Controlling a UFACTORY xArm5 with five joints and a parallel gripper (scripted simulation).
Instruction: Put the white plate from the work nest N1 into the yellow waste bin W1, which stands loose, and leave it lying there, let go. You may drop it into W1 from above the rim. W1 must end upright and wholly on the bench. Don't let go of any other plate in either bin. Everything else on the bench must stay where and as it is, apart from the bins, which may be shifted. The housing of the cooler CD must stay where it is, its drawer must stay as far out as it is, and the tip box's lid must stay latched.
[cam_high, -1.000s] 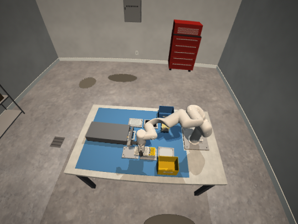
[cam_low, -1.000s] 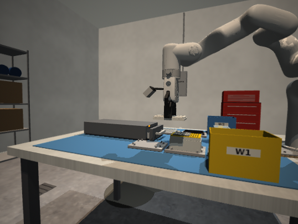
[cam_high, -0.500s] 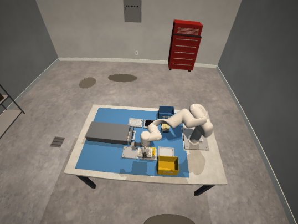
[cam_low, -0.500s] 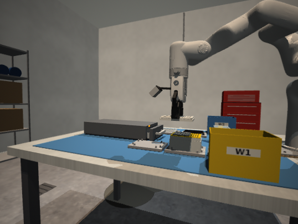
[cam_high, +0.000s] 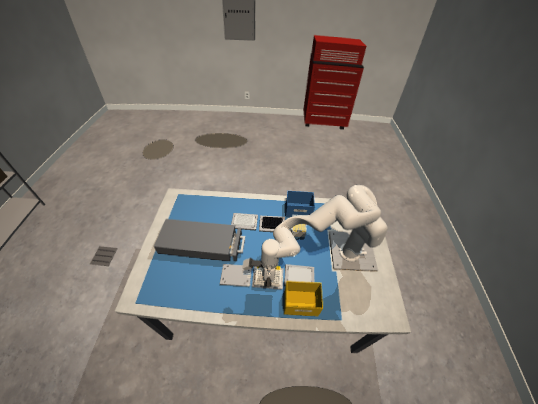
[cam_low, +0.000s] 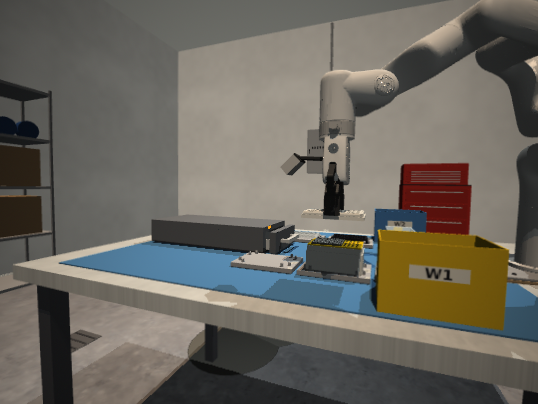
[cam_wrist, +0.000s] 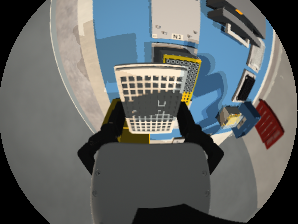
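Exterior view shows the claw (cam_low: 333, 212) clamped on the white plate (cam_low: 350, 214), held level and well above the desk (cam_low: 150, 295), evidently so it passes over the tip box (cam_low: 334, 256) without contact. Plate sits over that box, short of the yellow bin W1 (cam_low: 440, 275), which stands upright near the front edge, beside an empty nest (cam_high: 300, 274). Judged stage: carrying toward W1, release not yet due. Arm reaches out from its base plate (cam_high: 370, 266), forearm sloping down, wrist vertical, fingers pointing straight down astride the plate's edges.
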